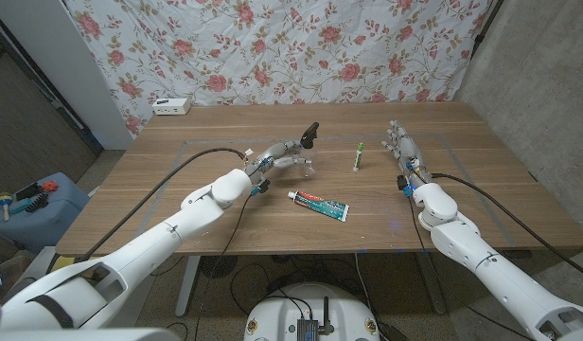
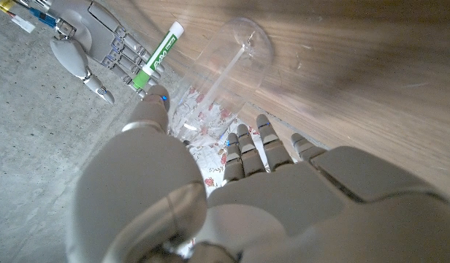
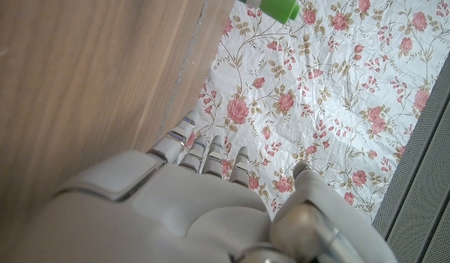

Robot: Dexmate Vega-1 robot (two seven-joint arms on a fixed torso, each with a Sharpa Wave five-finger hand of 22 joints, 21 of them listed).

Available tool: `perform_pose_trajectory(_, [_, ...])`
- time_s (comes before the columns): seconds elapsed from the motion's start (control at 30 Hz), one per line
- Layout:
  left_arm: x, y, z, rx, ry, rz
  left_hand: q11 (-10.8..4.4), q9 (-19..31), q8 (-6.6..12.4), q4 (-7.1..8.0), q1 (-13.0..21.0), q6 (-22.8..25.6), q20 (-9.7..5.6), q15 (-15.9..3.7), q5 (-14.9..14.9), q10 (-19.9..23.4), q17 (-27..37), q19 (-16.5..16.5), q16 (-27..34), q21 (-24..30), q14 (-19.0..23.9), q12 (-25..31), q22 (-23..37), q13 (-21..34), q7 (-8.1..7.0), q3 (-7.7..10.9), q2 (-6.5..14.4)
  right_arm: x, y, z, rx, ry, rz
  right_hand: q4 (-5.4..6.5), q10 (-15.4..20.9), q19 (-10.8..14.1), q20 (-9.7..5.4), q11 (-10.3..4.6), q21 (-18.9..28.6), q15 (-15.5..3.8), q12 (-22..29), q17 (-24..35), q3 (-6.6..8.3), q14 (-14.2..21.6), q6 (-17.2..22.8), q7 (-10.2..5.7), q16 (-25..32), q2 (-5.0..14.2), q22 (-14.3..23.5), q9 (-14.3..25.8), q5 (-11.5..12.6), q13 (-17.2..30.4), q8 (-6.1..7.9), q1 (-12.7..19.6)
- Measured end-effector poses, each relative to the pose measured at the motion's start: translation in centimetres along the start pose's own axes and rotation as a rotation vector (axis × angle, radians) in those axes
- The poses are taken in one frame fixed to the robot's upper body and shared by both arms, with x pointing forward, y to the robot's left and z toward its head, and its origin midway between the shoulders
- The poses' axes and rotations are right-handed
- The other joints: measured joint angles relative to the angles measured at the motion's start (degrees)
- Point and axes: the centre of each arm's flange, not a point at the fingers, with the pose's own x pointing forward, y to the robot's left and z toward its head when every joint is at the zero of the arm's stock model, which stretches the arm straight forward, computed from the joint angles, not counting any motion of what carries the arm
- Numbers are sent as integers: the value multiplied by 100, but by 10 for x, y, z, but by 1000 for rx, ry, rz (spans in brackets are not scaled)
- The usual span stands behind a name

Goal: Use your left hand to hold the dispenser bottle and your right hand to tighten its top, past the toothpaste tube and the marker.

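Note:
A clear dispenser bottle (image 1: 302,161) with a black pump top stands upright near the table's middle. My left hand (image 1: 273,159) is around its side. In the left wrist view the bottle (image 2: 229,58) sits between the thumb and the fingers of that hand (image 2: 247,190), which seem to touch it. The toothpaste tube (image 1: 320,204) lies in front of the bottle. A green marker (image 1: 359,156) stands to its right. My right hand (image 1: 405,153) is further right above the table, fingers stretched out and apart, holding nothing.
A small white box (image 1: 171,106) sits at the back left of the wooden table (image 1: 225,128). Floral cloth hangs behind the table. A blue container (image 1: 36,204) stands on the floor at the left. The marker's green end (image 3: 275,9) shows beyond my right hand (image 3: 196,197).

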Motion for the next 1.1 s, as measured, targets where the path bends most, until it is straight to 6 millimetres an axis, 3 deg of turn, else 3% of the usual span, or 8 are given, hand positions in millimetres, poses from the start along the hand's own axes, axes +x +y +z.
perform_pose_trajectory(0.53, [10,-3,-2,-7,8,-1,-133,38,62,0,256,401,-154,-8,-95,424,12,111,0,0,366,89,0,41,-35,0,165,-2,-1,-2,4,-1,-9,41,0,0,0,0,0,0,0,0,8,0,0,-1,0,15,0,1,0,0,0,-14])
perform_pose_trajectory(0.67, [11,-4,-2,-8,9,4,-175,55,104,0,377,664,-254,-12,-218,692,12,222,39,0,591,167,0,75,-56,0,226,-2,-1,-3,5,-1,-12,41,0,0,0,0,0,0,0,0,8,0,0,-1,0,15,0,1,0,0,0,-14])
perform_pose_trajectory(0.87, [13,-5,-3,-12,11,18,-194,54,150,0,590,1131,-233,-29,-396,1141,-4,648,39,22,933,254,-27,106,-85,1,314,-1,-2,-3,7,-1,-14,41,0,0,0,-1,0,0,0,0,8,0,23,21,0,15,0,-27,0,0,0,-14])
perform_pose_trajectory(1.1, [14,-6,-4,-17,8,31,-228,83,190,0,663,1450,-255,-41,-434,1373,-4,831,39,33,1106,300,-29,105,-105,1,377,-1,-2,-4,10,0,-16,41,0,0,0,0,0,0,0,0,8,0,32,30,0,15,0,-27,0,0,0,-14])
